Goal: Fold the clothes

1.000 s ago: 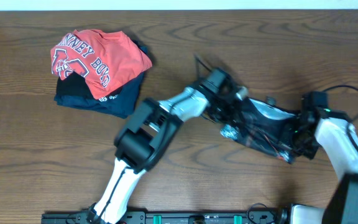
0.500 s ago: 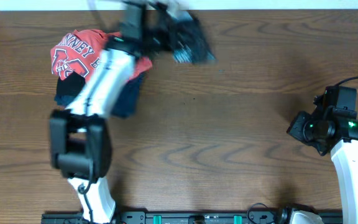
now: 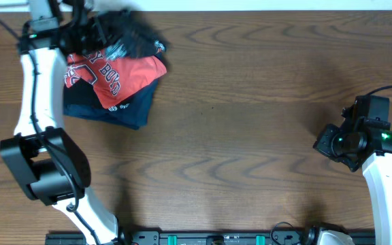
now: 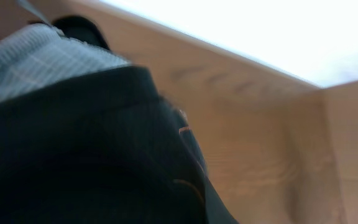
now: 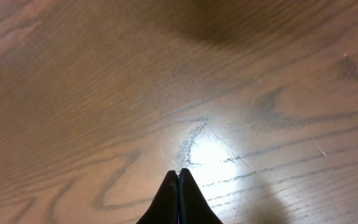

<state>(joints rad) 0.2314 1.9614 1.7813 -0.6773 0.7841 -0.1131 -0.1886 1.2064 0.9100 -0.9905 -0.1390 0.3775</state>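
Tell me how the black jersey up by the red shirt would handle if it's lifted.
Probably floppy: the black jersey sags in a bunch over the red T-shirt. Likely light, since the left claw seems to hold it by a pinch of cloth.

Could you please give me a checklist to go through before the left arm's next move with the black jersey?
1. Grip: ok. The left gripper is shut on the black jersey, and fabric fills the left wrist view.
2. Jersey over the pile: ok. It overlaps the far edge of the red T-shirt, which lies on the navy garment.
3. Jersey resting on the pile or hanging: cannot tell, it is blurred.
4. Jersey neatly folded: cannot tell, though it looks bunched.
5. Other arm out of the way: ok. The right gripper is shut and empty, over the bare table far from the pile.
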